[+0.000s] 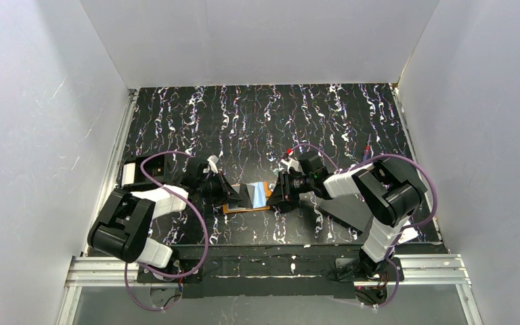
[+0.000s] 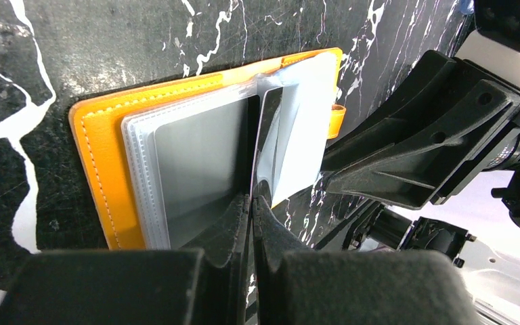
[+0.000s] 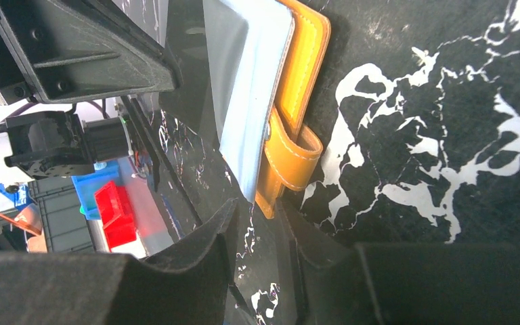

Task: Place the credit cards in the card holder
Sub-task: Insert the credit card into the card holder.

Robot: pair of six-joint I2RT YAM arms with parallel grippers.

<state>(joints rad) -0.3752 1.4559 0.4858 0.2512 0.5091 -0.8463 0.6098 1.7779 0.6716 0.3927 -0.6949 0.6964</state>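
Far left of the black, white-veined marble-look tabletop [image 1: 257, 115] there's a black open box with a white panel, just beside the left arm.

The left gripper [image 2: 252, 203] reaches toward the middle with its jaws pressed together. They look to be pinching the bottom edge of a dark, glossy, thin card [image 2: 269, 135]. The card stands on edge, tucked in among the pages of the holder.

The small orange folding card holder [image 2: 98, 156] lies open and flat on the table, right between the two grippers and a bit toward the near edge. Its stack of pale grey-blue clear plastic sleeves [image 2: 196, 162] faces up, and one pale sleeve on the right side of the card is lifted off the stack. The orange snap tab [image 3: 291, 152] sticks out on the holder's right edge.

The right gripper [image 3: 261, 217] comes in from the right with its jaws partway spread. They straddle the holder's corner just below the snap tab. There's a visible gap on one side, so I don't see them actually clamping it.
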